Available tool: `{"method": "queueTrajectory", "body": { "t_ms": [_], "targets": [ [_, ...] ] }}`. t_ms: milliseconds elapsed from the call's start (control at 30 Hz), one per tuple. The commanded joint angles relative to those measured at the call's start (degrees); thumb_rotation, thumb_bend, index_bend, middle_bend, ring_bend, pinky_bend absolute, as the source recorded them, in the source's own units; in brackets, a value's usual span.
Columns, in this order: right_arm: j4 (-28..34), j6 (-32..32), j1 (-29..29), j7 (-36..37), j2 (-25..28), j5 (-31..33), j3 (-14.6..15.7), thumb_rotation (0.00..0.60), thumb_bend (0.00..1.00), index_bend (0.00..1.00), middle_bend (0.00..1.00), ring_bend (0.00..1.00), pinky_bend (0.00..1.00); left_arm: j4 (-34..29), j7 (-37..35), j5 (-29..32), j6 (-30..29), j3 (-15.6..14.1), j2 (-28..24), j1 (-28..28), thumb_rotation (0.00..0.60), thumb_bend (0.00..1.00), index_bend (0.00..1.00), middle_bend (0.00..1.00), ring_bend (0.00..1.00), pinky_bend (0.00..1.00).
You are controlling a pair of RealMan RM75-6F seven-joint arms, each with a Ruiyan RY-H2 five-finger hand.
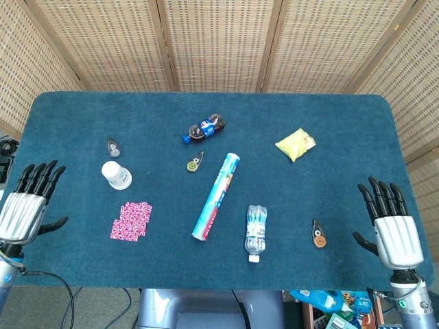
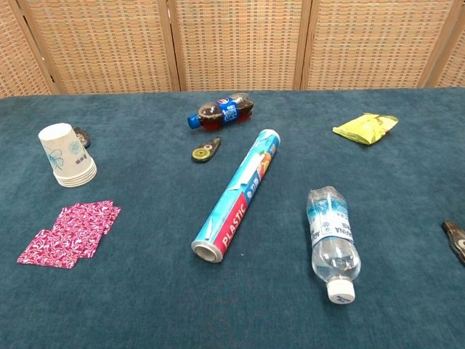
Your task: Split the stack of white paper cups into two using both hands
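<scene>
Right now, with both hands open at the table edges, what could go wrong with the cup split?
The cup stack stands upside down near a small tape dispenser; the left robot hand might nudge it or tip the stack. The right robot hand must cross the plastic wrap roll and water bottle, which could roll if brushed.
</scene>
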State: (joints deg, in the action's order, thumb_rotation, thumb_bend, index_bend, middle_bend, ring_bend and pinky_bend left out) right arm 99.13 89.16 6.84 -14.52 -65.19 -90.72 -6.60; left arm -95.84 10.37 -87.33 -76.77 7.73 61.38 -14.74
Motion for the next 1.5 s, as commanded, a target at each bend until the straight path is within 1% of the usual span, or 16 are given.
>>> {"method": "queueTrajectory", "body": {
  "t_ms": [33, 100, 167, 267, 333, 433, 567, 800, 900, 1000, 1033, 1100, 1200, 1367, 1500],
  "targets": [
    [-0.31, -0.48, 0.23, 0.07, -0.09, 0.66, -0.26, 0.6, 0.0, 0.0, 0.0, 0.0, 0.0, 7.4, -3.07, 0.58, 7.63, 3.0, 2.6, -7.15, 0.6, 0.14, 0.0, 0.02, 0.08, 0.13],
    [-0.76, -0.82, 0.55, 0.49, -0.29, 0.95, -0.52, 0.6, 0.0, 0.0, 0.0, 0.0, 0.0, 11.34, -2.31, 0.93, 10.89, 3.67, 4.89, -10.29, 0.6, 0.14, 0.01, 0.06, 0.13, 0.2],
    [-1.51, -1.01, 0.85, 1.25, -0.66, 1.29, -0.86, 0.6, 0.0, 0.0, 0.0, 0.0, 0.0, 15.43, -1.32, 1.32, 14.0, 3.96, 7.62, -13.16, 0.6, 0.14, 0.05, 0.1, 0.17, 0.25],
    [-2.27, -1.48, 1.09, 1.73, -0.87, 2.27, -1.26, 0.6, 0.0, 0.0, 0.0, 0.0, 0.0, 19.77, -2.28, 2.84, 18.42, 4.2, 10.76, -16.25, 0.6, 0.14, 0.11, 0.14, 0.2, 0.27],
    [-2.68, -1.8, 1.26, 2.42, -0.9, 2.83, -1.5, 0.6, 0.0, 0.0, 0.0, 0.0, 0.0, 22.5, -3.13, 3.72, 20.54, 4.35, 12.66, -17.84, 0.6, 0.14, 0.14, 0.16, 0.21, 0.27],
    [-3.56, -2.26, 1.47, 3.62, -0.92, 3.68, -1.82, 0.6, 0.0, 0.0, 0.0, 0.0, 0.0, 26.31, -6.52, 4.54, 23.05, 4.3, 15.33, -19.79, 0.6, 0.14, 0.15, 0.17, 0.22, 0.28],
    [-4.54, -2.79, 1.64, 4.66, -0.88, 4.59, -2.06, 0.6, 0.0, 0.0, 0.0, 0.0, 0.0, 30.68, -7.22, 4.56, 24.99, 3.33, 17.65, -21.49, 0.6, 0.14, 0.16, 0.19, 0.22, 0.28],
    [-5.14, -3.26, 1.71, 5.63, -0.68, 5.79, -2.33, 0.6, 0.0, 0.0, 0.0, 0.0, 0.0, 35.51, -8.15, 5.95, 27.13, 2.82, 20.52, -23.19, 0.6, 0.14, 0.23, 0.24, 0.25, 0.3],
    [-5.14, -3.35, 1.75, 5.78, -0.63, 5.99, -2.35, 0.6, 0.0, 0.0, 0.0, 0.0, 0.0, 37.66, -8.53, 6.28, 27.92, 2.38, 21.78, -23.79, 0.6, 0.14, 0.26, 0.25, 0.25, 0.3],
    [-5.21, -3.44, 1.83, 5.76, -0.66, 6.05, -2.27, 0.6, 0.0, 0.0, 0.0, 0.0, 0.0, 39.19, -8.84, 6.31, 28.37, 1.69, 22.87, -24.38, 0.6, 0.14, 0.33, 0.29, 0.27, 0.31],
    [-5.21, -3.44, 1.84, 5.79, -0.67, 6.09, -2.26, 0.6, 0.0, 0.0, 0.0, 0.0, 0.0, 39.76, -8.65, 6.36, 28.34, 1.45, 23.22, -24.5, 0.6, 0.14, 0.36, 0.32, 0.29, 0.32],
    [-5.23, -3.43, 1.87, 5.85, -0.67, 6.16, -2.28, 0.6, 0.0, 0.0, 0.0, 0.0, 0.0, 40.39, -8.35, 6.73, 28.65, 1.19, 23.66, -24.68, 0.6, 0.14, 0.39, 0.35, 0.31, 0.33],
    [-5.23, -3.31, 1.85, 5.93, -0.69, 6.43, -2.37, 0.6, 0.0, 0.0, 0.0, 0.0, 0.0, 41.04, -7.64, 7.79, 29.61, 0.98, 24.13, -24.94, 0.6, 0.14, 0.4, 0.37, 0.33, 0.35],
    [-5.17, -3.27, 1.82, 6.31, -0.54, 6.66, -2.39, 0.6, 0.0, 0.0, 0.0, 0.0, 0.0, 42.0, -8.31, 8.62, 29.05, 1.01, 25.2, -24.97, 0.6, 0.14, 0.49, 0.47, 0.42, 0.42],
    [-5.19, -3.42, 1.86, 6.27, -0.54, 6.69, -2.25, 0.6, 0.0, 0.0, 0.0, 0.0, 0.0, 42.13, -9.63, 8.91, 27.93, 1.2, 25.06, -24.75, 0.6, 0.14, 0.5, 0.49, 0.43, 0.43]
  ]
}}
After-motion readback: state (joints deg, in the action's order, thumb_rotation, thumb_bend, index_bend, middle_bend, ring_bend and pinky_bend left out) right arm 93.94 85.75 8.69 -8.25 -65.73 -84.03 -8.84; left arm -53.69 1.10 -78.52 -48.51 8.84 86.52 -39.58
